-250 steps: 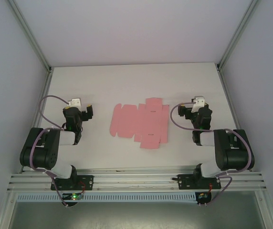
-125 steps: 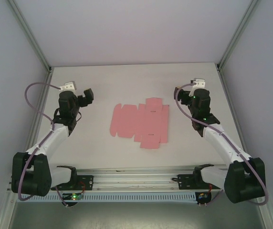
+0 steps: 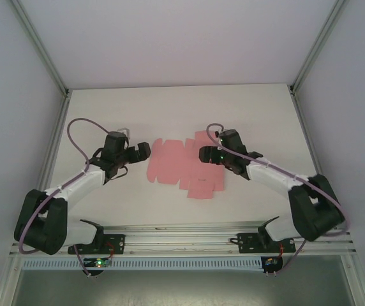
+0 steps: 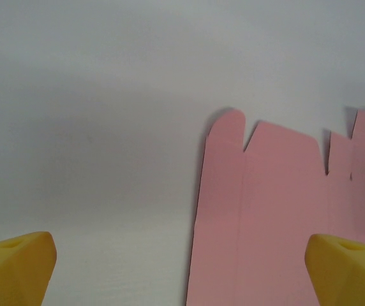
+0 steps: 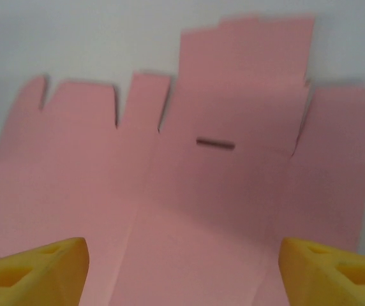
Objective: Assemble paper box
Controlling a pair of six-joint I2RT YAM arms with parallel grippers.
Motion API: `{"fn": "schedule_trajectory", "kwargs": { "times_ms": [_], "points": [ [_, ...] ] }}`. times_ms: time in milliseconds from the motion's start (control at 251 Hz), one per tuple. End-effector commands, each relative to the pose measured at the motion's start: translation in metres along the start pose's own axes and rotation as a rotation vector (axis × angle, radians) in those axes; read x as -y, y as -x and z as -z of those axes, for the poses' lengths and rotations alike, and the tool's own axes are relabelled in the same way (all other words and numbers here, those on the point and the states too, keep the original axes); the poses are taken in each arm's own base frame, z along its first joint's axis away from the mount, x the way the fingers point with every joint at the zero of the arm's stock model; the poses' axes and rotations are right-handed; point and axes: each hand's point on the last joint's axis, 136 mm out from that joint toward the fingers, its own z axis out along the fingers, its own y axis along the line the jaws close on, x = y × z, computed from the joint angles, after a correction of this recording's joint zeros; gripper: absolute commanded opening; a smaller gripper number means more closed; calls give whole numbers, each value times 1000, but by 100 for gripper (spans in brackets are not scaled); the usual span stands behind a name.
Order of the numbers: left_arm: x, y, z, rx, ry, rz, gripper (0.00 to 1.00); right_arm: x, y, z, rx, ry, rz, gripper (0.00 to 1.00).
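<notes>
The paper box [image 3: 184, 167] is a flat, unfolded pink die-cut sheet lying in the middle of the white worktop [image 3: 106, 115], between the two arms.

The left claw [image 3: 143, 152] has its jaws wide apart and grips nothing. From above, its tips sit at the sheet's left edge. In its own wrist view the left claw [image 4: 182, 271] straddles that edge. One yellow pad [image 4: 16, 264] is over bare worktop [image 4: 106, 95] and the other is over the pink card of the paper box [image 4: 278, 210]. The straight cut edge runs up between them to a rounded corner tab [image 4: 228, 131]. Neither pad touches the surface.

The right claw [image 3: 203, 155] also has its jaws parted and nothing is clamped in them. From above, it is over the right half of the sheet, just near of the far flap [image 3: 206, 137]. In its wrist view the right claw [image 5: 182, 274] has both yellow pads at the lower corners, each over pink card. The paper box [image 5: 201, 191] spreads out beyond them, slightly blurred. It shows a short dark slot [image 5: 216, 144] cut in the middle panel, narrow notched flaps to one side and a taller flap [image 5: 246, 48] at the far edge. There is no contact with the card here either.
</notes>
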Motion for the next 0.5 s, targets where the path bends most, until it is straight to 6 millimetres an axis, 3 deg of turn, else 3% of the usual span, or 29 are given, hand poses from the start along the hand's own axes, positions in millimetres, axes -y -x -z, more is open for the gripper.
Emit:
{"fn": "schedule_trajectory", "kwargs": {
  "times_ms": [0, 208, 495],
  "points": [
    [11, -7, -3, -53, -28, -1, 100, 0, -14, -17, -69, 96, -62, 74],
    [26, -13, -18, -115, -109, 6, 100, 32, -40, -39, -128, 102, -137, 72],
    [55, -16, -40, -191, -271, 59, 100, 40, -68, -63, -230, 150, -138, 66]
  ]
}}
